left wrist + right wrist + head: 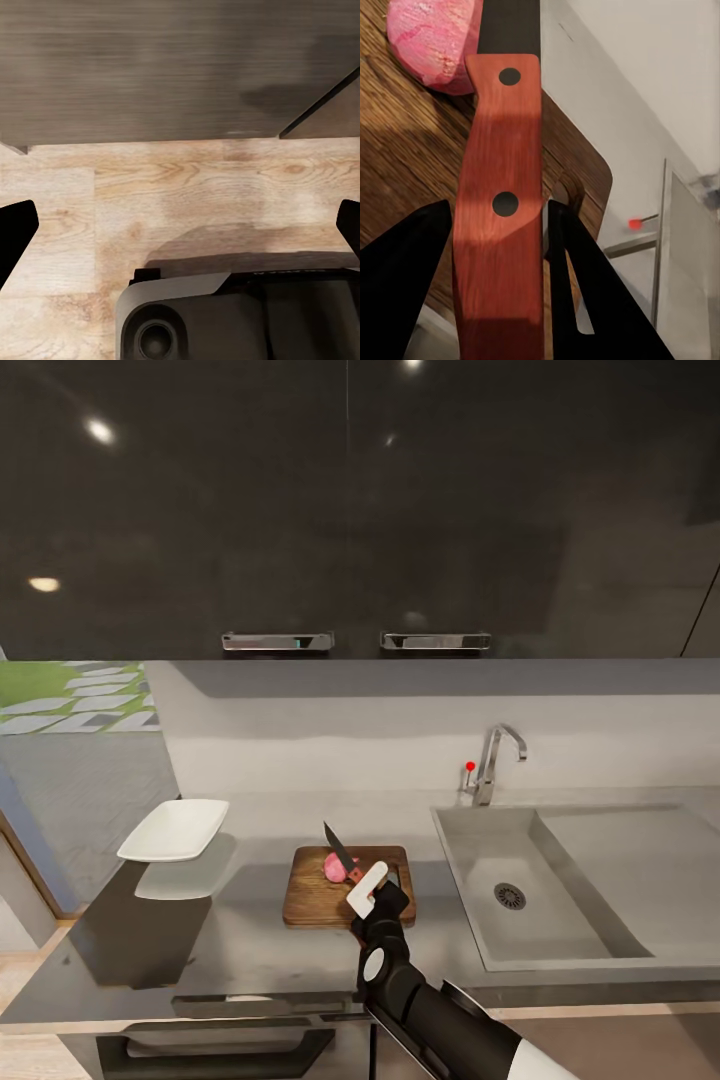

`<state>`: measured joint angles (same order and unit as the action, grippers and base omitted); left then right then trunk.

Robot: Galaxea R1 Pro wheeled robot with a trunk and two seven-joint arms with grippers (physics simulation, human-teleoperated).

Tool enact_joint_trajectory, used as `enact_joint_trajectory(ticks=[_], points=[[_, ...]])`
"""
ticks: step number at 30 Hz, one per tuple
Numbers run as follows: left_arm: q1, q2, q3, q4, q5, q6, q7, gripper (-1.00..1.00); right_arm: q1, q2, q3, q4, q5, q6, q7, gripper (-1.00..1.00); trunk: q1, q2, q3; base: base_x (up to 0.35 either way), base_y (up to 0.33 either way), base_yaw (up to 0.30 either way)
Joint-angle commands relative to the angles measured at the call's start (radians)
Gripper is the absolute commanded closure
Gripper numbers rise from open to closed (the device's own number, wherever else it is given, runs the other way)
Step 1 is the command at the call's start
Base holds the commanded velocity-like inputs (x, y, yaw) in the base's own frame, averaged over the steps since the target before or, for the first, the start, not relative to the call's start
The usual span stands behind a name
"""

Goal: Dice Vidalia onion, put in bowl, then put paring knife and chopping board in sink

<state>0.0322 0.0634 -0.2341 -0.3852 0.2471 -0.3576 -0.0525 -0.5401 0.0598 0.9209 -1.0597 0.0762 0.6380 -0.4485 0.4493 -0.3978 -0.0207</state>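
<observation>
The chopping board [312, 900] lies on the grey countertop [250, 950] left of the sink [560, 900]. On it rests the pinkish Vidalia onion [334, 868], which also appears beside the knife in the right wrist view [431, 37]. My right gripper [372, 888] is shut on the paring knife's reddish handle [499, 225]; the dark blade [338, 848] points up and away, its lower part against the onion. The white bowl [175, 830] sits at the counter's left end. My left gripper [180, 225] hangs open over the wooden floor, fingertips [15, 232] wide apart.
A chrome faucet [495, 760] with a red-tipped lever [470, 766] stands behind the sink basin, whose drain [510, 896] is bare. Dark wall cabinets [350, 510] hang above the counter. The robot's base [232, 319] appears in the left wrist view.
</observation>
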Motion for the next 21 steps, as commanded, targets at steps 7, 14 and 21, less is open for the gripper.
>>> enact_joint_trajectory(ticks=[7, 14, 21], points=[[0.000, 0.001, -0.005, -0.001, 0.011, -0.001, -0.003, -1.00, -0.001, -0.001, 0.001, -0.001, 0.009, 0.009, -0.001, 1.00, 0.001, -0.002, -0.002, 0.000, 0.000, 0.000], [0.000, 0.007, -0.008, 0.012, 0.006, -0.018, -0.003, -1.00, -0.004, 0.010, 0.001, 0.021, 0.009, 0.006, 0.001, 1.00, 0.001, -0.002, -0.002, 0.000, 0.000, 0.000], [0.000, 0.004, -0.008, 0.034, 0.006, -0.033, -0.003, -1.00, -0.005, -0.009, -0.028, 0.003, -0.009, -0.004, 0.018, 1.00, 0.001, -0.002, -0.002, 0.000, 0.000, 0.000]])
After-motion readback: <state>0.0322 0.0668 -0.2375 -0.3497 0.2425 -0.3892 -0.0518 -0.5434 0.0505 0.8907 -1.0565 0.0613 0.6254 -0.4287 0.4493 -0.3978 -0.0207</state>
